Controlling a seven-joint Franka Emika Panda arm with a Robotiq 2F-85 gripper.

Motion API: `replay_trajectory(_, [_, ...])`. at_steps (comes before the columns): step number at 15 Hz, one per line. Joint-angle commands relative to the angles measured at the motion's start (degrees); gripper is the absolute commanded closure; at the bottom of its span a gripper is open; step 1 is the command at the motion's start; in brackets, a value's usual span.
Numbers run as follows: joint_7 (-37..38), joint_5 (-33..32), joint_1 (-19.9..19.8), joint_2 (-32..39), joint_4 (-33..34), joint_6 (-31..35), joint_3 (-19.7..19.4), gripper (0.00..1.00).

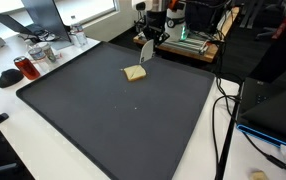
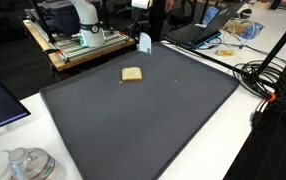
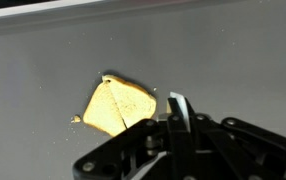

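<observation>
- A bread piece (image 1: 134,73) is seen lying flat on the dark mat (image 1: 93,125) that covers the white tabletop (image 1: 33,140). In both exterior views it is placed in the far half of the mat, close to the far edge, with nothing resting on it.
- In the wrist view the bread piece (image 3: 116,105) is shown as a yellowish, squarish slice. Its longer axis appears to run roughly from 8 o'clock to 2 o'clock, though the outline is too irregular for this to be told exactly. A small crumb (image 3: 75,119) is seen just beside its 8 o'clock corner.
- The tool (image 3: 178,115) is found to the right of the bread in that view, so the bread is placed at about 10 o'clock from the fingertips, near them but apart.
- In an exterior view the tool (image 1: 145,50) is held above the far edge of the mat, and the bread is placed at about 7 o'clock from it. The same bearing is given where the tool (image 2: 144,42) is seen from the opposite side.
- The fingers of the tool are pressed together. A pale strip is seen at the tips, and it cannot be told whether this is a thin thing held or only the pads; the bread itself is not gripped.
- Black cables (image 2: 268,85) are seen off the mat at the right, well apart from both bread and tool.
</observation>
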Motion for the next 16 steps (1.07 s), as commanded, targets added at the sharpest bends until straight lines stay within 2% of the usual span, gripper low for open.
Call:
replay_trajectory(1, [0.57,-0.7,1.44,5.65,1.57,1.31,-2.52,0.99])
replay_trajectory(16, [-2.69,-5.69,3.67,17.3,7.03,1.16,-9.43,0.99])
